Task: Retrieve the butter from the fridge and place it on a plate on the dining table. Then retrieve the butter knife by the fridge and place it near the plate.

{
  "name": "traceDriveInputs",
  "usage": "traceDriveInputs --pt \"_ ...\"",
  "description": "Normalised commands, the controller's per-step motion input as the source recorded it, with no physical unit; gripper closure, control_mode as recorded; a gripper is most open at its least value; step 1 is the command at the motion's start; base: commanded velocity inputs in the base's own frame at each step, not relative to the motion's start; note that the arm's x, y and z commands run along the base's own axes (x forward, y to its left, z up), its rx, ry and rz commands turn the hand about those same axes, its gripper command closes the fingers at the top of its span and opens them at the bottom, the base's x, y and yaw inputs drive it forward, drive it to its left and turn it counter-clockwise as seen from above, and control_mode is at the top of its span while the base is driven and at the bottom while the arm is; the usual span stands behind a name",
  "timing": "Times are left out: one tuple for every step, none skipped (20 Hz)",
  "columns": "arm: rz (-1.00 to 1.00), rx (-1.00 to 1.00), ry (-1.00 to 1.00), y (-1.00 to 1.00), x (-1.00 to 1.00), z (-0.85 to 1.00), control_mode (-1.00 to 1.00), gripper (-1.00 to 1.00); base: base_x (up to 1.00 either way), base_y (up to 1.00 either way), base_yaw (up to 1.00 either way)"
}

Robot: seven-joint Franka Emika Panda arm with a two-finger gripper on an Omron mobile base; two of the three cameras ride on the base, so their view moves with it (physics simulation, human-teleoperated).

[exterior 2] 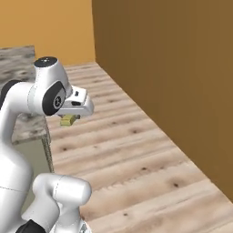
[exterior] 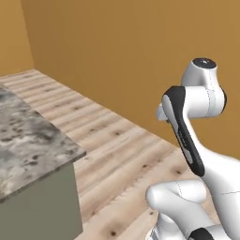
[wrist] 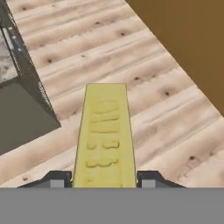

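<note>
My end effector (wrist: 104,179) clamps the butter (wrist: 105,135) (carry step); next I need the plate on the dining table.

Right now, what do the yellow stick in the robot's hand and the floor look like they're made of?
The butter looks soft and waxy: matte pale yellow with shallow pressed marks along its top. The floor looks like pale wood planks, with grain streaks and dark knots. Both are rendered, so that is only the look.

Ochre walls (exterior: 117,47), plank floor (exterior 2: 136,154)
</note>
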Motion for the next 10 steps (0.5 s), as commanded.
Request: traceDriveInputs --pt "0.00 0.00 0.00 0.00 0.00 0.00 1.00 1.00 0.94 -1.00 0.37" --pt "0.00 0.00 0.00 0.00 0.00 0.00 1.00 1.00 0.96 -1.00 0.37" --pt "0.00 0.00 0.00 0.00 0.00 0.00 1.00 1.00 0.96 -1.00 0.38" --pt "0.00 0.00 0.00 0.00 0.00 0.00 1.00 1.00 0.98 -1.00 0.40" --pt "0.00 0.00 0.00 0.00 0.00 0.00 1.00 1.00 0.98 -1.00 0.42" --pt "0.00 0.00 0.00 0.00 0.00 0.00 1.00 1.00 0.96 -1.00 0.43" --pt "0.00 0.00 0.00 0.00 0.00 0.00 1.00 1.00 0.96 -1.00 0.43" --pt "0.00 0.00 0.00 0.00 0.00 0.00 1.00 1.00 0.95 -1.00 0.43" --pt "0.00 0.00 0.00 0.00 0.00 0.00 1.00 1.00 0.99 -1.00 0.41" --pt "0.00 0.00 0.00 0.00 0.00 0.00 1.00 1.00 1.00 -1.00 0.37"
